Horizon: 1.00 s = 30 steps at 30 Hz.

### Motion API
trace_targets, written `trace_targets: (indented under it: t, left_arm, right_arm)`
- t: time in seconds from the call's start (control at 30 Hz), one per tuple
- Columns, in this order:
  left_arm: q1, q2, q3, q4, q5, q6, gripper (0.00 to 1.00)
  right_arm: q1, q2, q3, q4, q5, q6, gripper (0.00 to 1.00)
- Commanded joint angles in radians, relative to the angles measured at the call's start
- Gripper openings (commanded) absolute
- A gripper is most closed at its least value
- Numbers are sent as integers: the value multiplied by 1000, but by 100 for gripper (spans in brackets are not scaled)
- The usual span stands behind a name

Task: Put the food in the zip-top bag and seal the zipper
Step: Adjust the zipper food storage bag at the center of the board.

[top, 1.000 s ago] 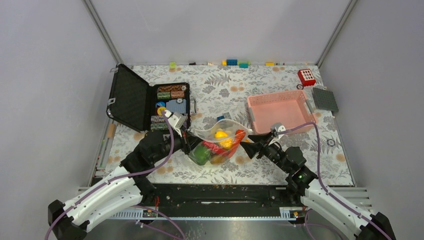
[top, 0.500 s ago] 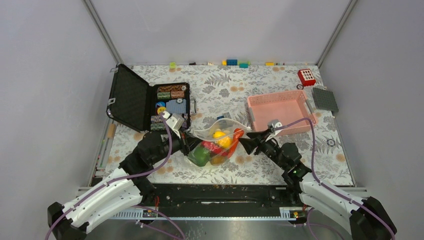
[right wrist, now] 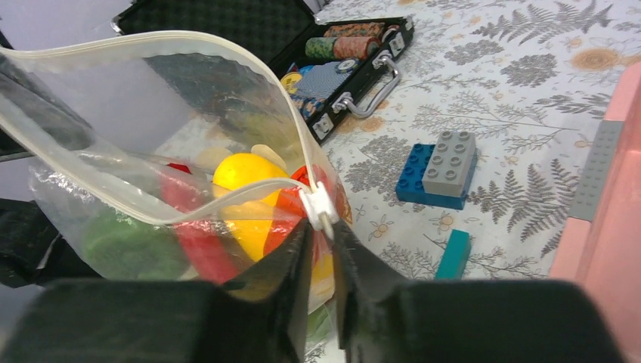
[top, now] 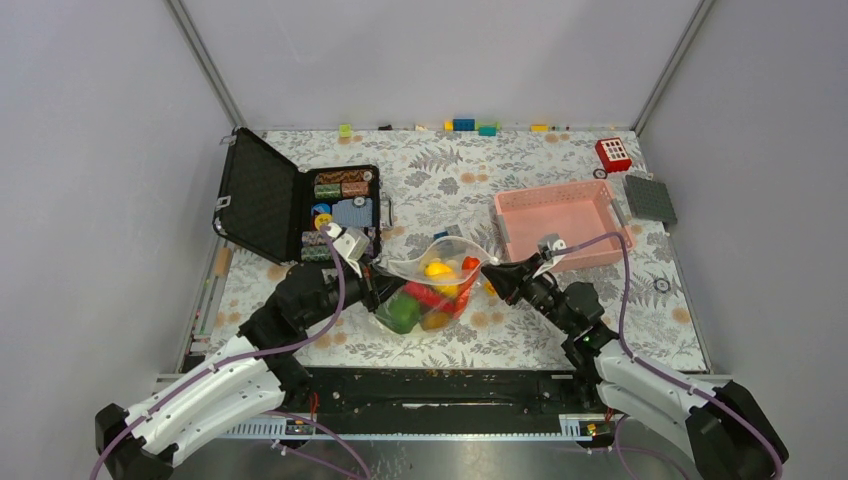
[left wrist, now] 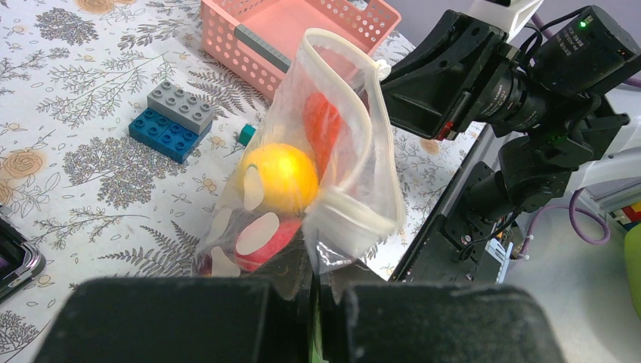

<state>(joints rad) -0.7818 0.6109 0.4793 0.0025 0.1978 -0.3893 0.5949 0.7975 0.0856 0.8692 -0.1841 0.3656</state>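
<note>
Clear zip-top bag (top: pixel 430 285) holding food (top: pixel 437 270), by counter's (top: pixel 450 180) front edge; left tool (left wrist: pixel 314 283) pinches its left side, right tool (right wrist: pixel 321 234) pinches zipper (right wrist: pixel 189 35) end

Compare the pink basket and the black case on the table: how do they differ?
The pink basket is an open-topped tray with perforated walls; the black case is a solid hard shell swung open on its hinge. The case holds stacks of coloured chips; the basket shows none. The case lies left of the zip-top bag, the basket to its right. Both are rectangular and sit on the patterned table.
</note>
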Motion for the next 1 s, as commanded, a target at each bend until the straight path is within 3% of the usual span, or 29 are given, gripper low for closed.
trace_targets:
  t: [0.0,0.07,0.23,0.33,0.37,0.43,0.57,0.67,0.77,0.87,0.97]
  left_arm:
    - [2,-13,0,65,1,9,0]
    - [2,-19,4,62,-21,0,0]
    - [1,-51,46,0,-249,-73,0]
    - [1,-79,68,-70,-409,-131,10]
    - [2,-89,73,-86,-455,-149,15]
    - [1,-107,80,-122,-571,-189,38]
    - [2,-96,125,-197,-771,-252,73]
    - [2,-64,182,-117,-605,-107,85]
    - [2,6,253,-28,-266,69,97]
    - [1,112,347,-19,194,261,99]
    - [1,220,412,-25,439,444,99]
  right_arm:
    - [-17,-1,7,95,-50,18,14]
    - [-17,-18,9,95,-62,19,1]
    - [-19,-99,76,-85,-113,-11,0]
    - [-18,-158,132,-229,-170,-46,0]
    - [-18,-177,149,-272,-188,-54,0]
    - [-18,-210,180,-356,-229,-75,0]
    - [-18,-237,236,-475,-325,-113,0]
    - [-18,-210,320,-612,-380,-157,0]
    - [-18,-163,430,-778,-447,-219,0]
    - [-18,-145,504,-909,-478,-279,0]
    - [-19,-159,542,-981,-499,-335,0]
